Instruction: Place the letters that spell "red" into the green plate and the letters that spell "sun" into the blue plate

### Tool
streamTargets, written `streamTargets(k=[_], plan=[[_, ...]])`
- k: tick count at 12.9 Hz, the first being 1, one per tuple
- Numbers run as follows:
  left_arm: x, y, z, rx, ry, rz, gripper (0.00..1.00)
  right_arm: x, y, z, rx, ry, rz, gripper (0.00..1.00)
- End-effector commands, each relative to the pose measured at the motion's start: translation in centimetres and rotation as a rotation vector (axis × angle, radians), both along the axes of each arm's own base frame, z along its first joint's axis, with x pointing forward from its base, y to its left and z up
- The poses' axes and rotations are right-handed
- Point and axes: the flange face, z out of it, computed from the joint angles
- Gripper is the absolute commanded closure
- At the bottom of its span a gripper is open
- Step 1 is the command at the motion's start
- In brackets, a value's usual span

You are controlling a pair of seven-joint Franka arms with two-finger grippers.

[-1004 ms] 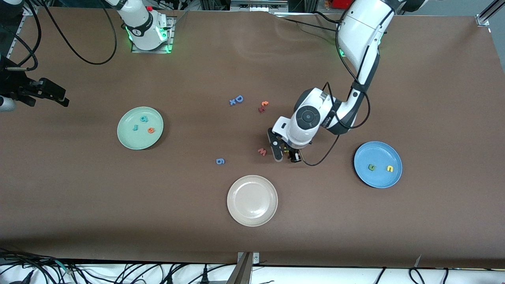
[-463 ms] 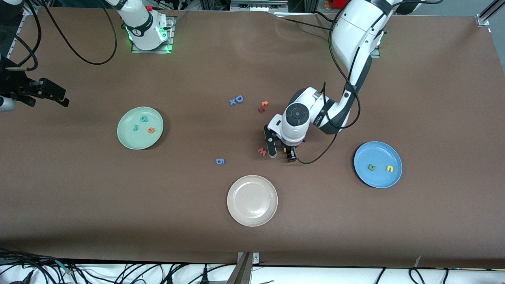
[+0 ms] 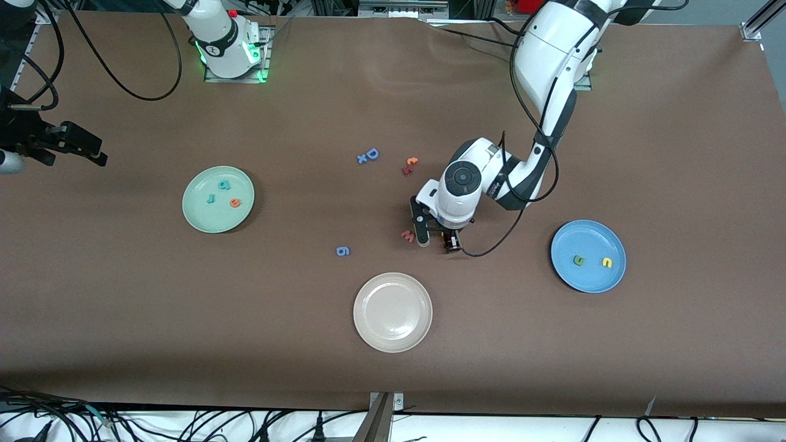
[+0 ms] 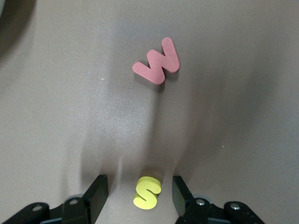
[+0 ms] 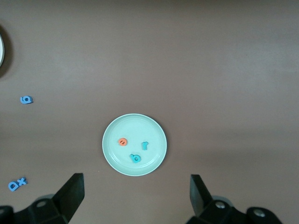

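A yellow "s" [image 4: 147, 192] lies on the table between the fingers of my left gripper [image 4: 139, 192], which is open with a gap on each side of the letter. That gripper [image 3: 436, 237] is low over the table beside a red "w" [image 3: 407, 236]. The green plate [image 3: 202, 215] holds a teal "d" [image 3: 224, 183], a teal "r" [image 3: 210, 198] and an orange "e" [image 3: 234, 202]. The blue plate [image 3: 589, 239] holds a dark green letter [image 3: 578, 260] and a yellow letter [image 3: 607, 263]. My right gripper [image 5: 135, 196] waits wide open and empty, high up, looking down on the green plate [image 5: 154, 133].
A beige-white plate [image 3: 393, 313] sits nearer the front camera than the left gripper. A blue "6" [image 3: 343, 250], a blue "D" with an "x" [image 3: 368, 155] and an orange and dark red letter pair [image 3: 409, 166] lie loose mid-table.
My left gripper has shifted a little toward the red "w" and the right arm's end of the table. The right arm has not moved.
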Motion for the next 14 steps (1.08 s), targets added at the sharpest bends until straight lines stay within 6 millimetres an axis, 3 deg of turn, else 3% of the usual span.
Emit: streamTargets(k=[1,6,11,14], plan=[[-0.1,-0.1,-1.5,0.004,-0.028,-0.01,0.38,-0.6,0.2,0.3,-0.01,-0.005,-0.009,0.0],[-0.1,0.0,-1.6,0.005,-0.027,-0.016,0.67,-0.6,0.0,0.3,-0.01,-0.005,-0.012,0.0],[0.1,0.7,-1.8,0.01,-0.023,-0.011,0.69,-0.6,0.0,0.3,-0.01,-0.005,-0.012,0.0],[0.3,1.2,-1.8,0.01,-0.021,-0.001,0.86,-0.6,0.0,0.3,-0.008,-0.004,-0.012,0.0]])
